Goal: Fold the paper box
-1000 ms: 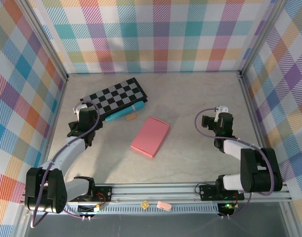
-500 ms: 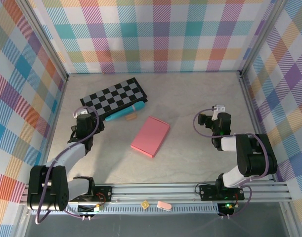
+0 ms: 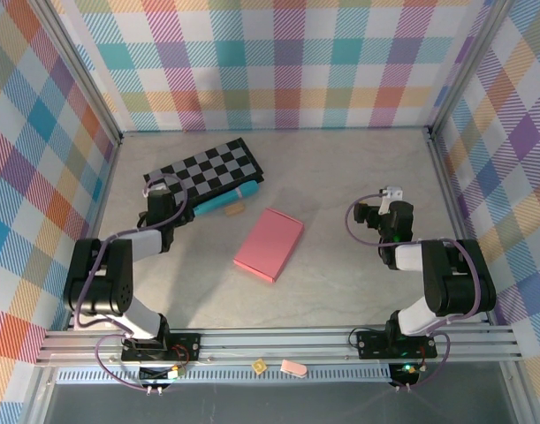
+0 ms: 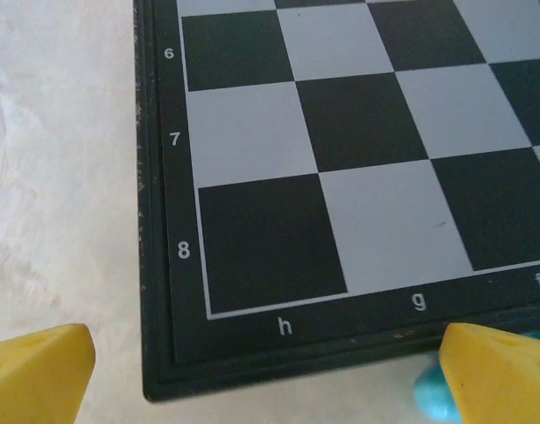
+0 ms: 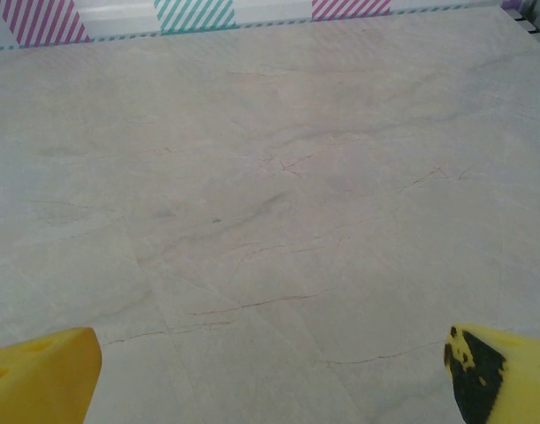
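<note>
Left fingers (image 4: 35,371) shifted to checkerboard (image 4: 340,177) corner, paper box (image 3: 269,245) closed

Paper box (image 3: 269,246), table centre: pink thin card, matt, smooth. Checkered board (image 4: 340,177), 11 o'clock: black-and-grey printed face, low sheen; black rim scuffed. Teal bar (image 3: 224,203): smooth, plastic-looking. Table (image 5: 270,177): pale stone-look top, smooth, finely veined. Left gripper (image 4: 268,375) fingers (image 4: 40,371): yellow plastic, matt. Right gripper (image 5: 270,371) fingers (image 5: 40,367): same, one black-smudged. Frame rail (image 3: 278,340), 6 o'clock: bare ribbed metal

We see the pink, flat-folded thin cardboard paper box (image 3: 269,245) lying closed and slantwise mid-table, touching nothing around it.
</note>
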Motion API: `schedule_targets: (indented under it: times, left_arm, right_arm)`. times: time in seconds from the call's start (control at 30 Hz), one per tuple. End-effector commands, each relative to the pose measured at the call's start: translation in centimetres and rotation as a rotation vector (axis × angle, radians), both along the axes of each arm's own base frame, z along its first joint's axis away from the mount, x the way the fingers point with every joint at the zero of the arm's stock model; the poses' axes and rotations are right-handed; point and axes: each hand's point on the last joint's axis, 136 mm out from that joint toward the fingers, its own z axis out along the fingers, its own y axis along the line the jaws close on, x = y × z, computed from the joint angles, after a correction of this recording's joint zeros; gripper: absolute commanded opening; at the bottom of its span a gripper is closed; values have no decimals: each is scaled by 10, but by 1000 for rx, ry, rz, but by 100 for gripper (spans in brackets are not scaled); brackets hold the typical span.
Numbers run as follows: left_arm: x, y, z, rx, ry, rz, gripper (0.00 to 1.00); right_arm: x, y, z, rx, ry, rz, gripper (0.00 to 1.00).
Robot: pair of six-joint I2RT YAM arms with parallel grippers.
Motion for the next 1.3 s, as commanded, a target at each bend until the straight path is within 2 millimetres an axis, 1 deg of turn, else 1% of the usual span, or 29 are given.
schedule_targets:
  times: [0.0, 0.07, 0.17, 0.23, 0.27, 0.33, 0.53, 0.57, 0.6, 0.63, 0.67, 0.73, 0.77, 1.27]
  left_arm:
    - [17, 5, 12, 7, -49, -5, 100]
    - [15, -2, 17, 9, -81, -42, 100]
    - [2, -10, 28, 60, -187, -63, 100]
    - [-10, -10, 31, 104, -252, -35, 100]
    - [-12, -10, 35, 113, -291, -29, 100]
    - [-15, -12, 36, 116, -304, -37, 100]
    - [-17, -17, 36, 121, -320, -58, 100]
    - [-16, -20, 33, 113, -315, -77, 100]
    - [-13, -19, 24, 116, -303, -76, 100]
    - [-6, -20, 23, 132, -321, -87, 100]
    - [-7, -21, 22, 112, -273, -89, 100]
    - [-7, -21, 23, 119, -310, -93, 100]
    - [-8, -21, 20, 109, -277, -90, 100]
    - [-7, -21, 21, 117, -286, -88, 100]
  right_arm:
    - [3, 1, 7, 11, -31, 12, 99]
    - [3, 1, 7, 10, -30, 11, 99]
    - [3, 1, 7, 11, -31, 11, 99]
    - [3, 1, 7, 11, -32, 12, 99]
    - [3, 2, 7, 11, -32, 13, 99]
    - [3, 1, 7, 10, -31, 11, 99]
    - [3, 1, 8, 10, -33, 12, 99]
    - [3, 1, 7, 11, -31, 12, 99]
    - [3, 1, 7, 11, -31, 12, 99]
    - [3, 1, 7, 10, -30, 12, 99]
    - [3, 1, 7, 11, -30, 12, 99]
    - [3, 2, 7, 10, -30, 13, 99]
    - [3, 2, 7, 11, -30, 14, 99]
    - [3, 3, 7, 7, -31, 23, 99]
